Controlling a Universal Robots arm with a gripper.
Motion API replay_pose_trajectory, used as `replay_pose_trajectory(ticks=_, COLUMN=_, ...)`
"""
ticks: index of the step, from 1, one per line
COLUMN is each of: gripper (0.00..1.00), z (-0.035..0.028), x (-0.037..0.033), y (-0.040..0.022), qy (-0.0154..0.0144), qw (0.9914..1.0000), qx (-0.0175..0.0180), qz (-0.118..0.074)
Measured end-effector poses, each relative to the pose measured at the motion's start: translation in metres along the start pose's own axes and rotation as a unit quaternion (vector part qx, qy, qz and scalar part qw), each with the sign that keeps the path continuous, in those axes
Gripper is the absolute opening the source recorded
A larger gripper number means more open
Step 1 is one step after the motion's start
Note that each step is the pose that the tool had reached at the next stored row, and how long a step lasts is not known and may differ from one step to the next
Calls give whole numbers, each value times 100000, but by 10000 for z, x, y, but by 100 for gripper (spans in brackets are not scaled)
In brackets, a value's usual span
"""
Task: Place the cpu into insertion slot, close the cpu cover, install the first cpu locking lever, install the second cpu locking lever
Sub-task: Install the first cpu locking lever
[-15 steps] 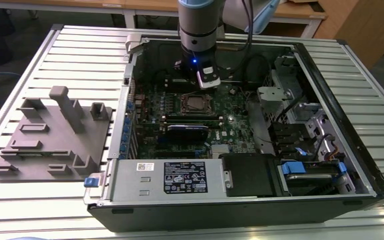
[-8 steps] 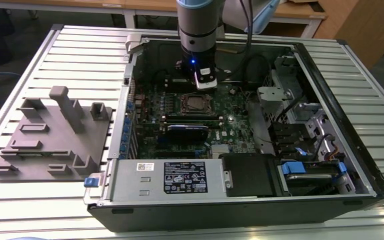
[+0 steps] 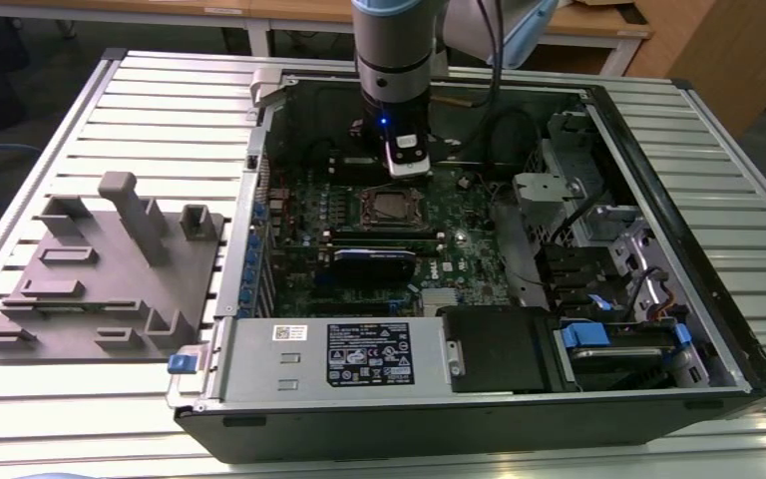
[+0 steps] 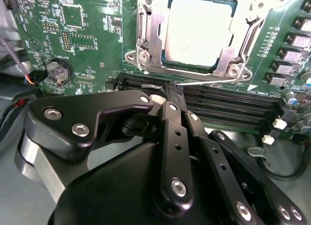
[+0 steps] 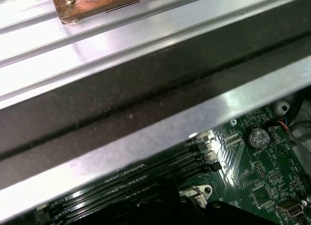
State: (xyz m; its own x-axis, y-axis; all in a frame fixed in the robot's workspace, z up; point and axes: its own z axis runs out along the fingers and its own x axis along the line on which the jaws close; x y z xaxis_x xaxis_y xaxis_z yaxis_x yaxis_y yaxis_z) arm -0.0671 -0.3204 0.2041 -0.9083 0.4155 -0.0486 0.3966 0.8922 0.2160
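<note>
One cpu (image 4: pixel 198 30), its edge cut off, was framed by one cpu cover (image 4: pixel 146 35); the gripper (image 4: pixel 174 89) jaws were pressed together, any grasp indiscernible

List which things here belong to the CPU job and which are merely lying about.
Job: cpu, cpu cover, locking lever, gripper.
Lying about: grey fixture block, coin battery, memory slots, power supply.
</note>
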Motion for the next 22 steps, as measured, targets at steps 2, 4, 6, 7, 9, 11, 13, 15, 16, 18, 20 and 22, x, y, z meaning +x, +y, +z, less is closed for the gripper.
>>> replay_pose_trajectory(ticks=2, gripper=10, z=2, x=2, y=4, qy=-37, qw=100000, qx=21, qz=177)
replay_pose_trajectory(ticks=4, gripper=10, z=3, x=2, y=4, qy=-55, qw=100000, qx=27, qz=261)
replay_pose_trajectory(ticks=6, gripper=10, z=7, x=8, y=2, qy=-243, qw=99999, qx=-75, qz=249)
replay_pose_trajectory(ticks=7, gripper=10, z=9, x=9, y=1, qy=-358, qw=99999, qx=-193, qz=220)
replay_pose_trajectory(ticks=9, gripper=10, z=14, x=11, y=-1, qy=-603, qw=99997, qx=-534, qz=179)
replay_pose_trajectory(ticks=11, gripper=10, z=18, x=11, y=-1, qy=-719, qw=99995, qx=-726, qz=155)
replay_pose_trajectory(ticks=13, gripper=10, z=18, x=12, y=-1, qy=-745, qw=99994, qx=-746, qz=159)
replay_pose_trajectory(ticks=15, gripper=10, z=18, x=12, y=-2, qy=-754, qw=99994, qx=-753, qz=155)
replay_pose_trajectory(ticks=16, gripper=10, z=18, x=12, y=-2, qy=-760, qw=99994, qx=-755, qz=155)
replay_pose_trajectory(ticks=18, gripper=10, z=26, x=12, y=-4, qy=-800, qw=99994, qx=-789, qz=148)
replay_pose_trajectory(ticks=20, gripper=10, z=44, x=13, y=-9, qy=-964, qw=99992, qx=-855, qz=119)
replay_pose_trajectory(ticks=22, gripper=10, z=61, x=13, y=-12, qy=-1138, qw=99989, qx=-946, qz=79)
